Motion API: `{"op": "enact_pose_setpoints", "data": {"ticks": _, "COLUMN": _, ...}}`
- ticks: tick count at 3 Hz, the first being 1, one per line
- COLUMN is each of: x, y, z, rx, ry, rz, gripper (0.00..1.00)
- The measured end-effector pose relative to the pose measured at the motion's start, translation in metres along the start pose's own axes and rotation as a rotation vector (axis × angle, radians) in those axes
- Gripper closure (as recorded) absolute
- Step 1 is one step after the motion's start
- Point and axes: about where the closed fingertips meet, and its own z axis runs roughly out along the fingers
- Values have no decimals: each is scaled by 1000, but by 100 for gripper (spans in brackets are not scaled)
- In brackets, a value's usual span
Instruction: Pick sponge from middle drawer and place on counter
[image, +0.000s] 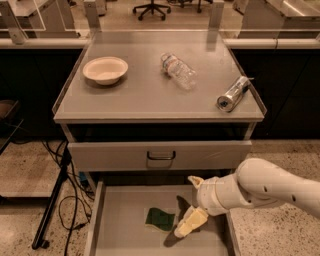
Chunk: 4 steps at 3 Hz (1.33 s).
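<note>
Counter: smooth grey top, matt with a faint sheen.
Bowl: off-white, matt; whether it is paper or foam cannot be told.
Bottle: clear plastic, glossy, creased.
Can: bright metal, reflective.
Drawer front: smooth matt grey metal; handle dark, dull.
Middle drawer: matt grey metal floor, smooth.
Sponge: rough, fibrous dark green face.
Gripper, inside the middle drawer just beside the sponge: cream, smooth, plastic-like.
Arm: white moulded shell, smooth, slightly glossy.
</note>
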Motion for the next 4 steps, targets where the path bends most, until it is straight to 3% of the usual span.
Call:
{"op": "enact_pose_setpoints", "data": {"ticks": 1, "x": 28, "y": 29, "z": 47, "rx": -27, "ry": -33, "rz": -1, "gripper": 0}}
{"op": "enact_pose_setpoints", "data": {"ticks": 2, "x": 52, "y": 34, "z": 89, "rx": -25, "ry": -56, "rz": -9, "gripper": 0}}
{"op": "enact_pose_setpoints", "data": {"ticks": 3, "x": 75, "y": -2, "z": 148, "rx": -6, "ry": -68, "rz": 4, "gripper": 0}}
{"op": "enact_pose_setpoints", "data": {"ticks": 4, "x": 82, "y": -30, "z": 183, "rx": 4, "ry": -60, "rz": 14, "gripper": 0}}
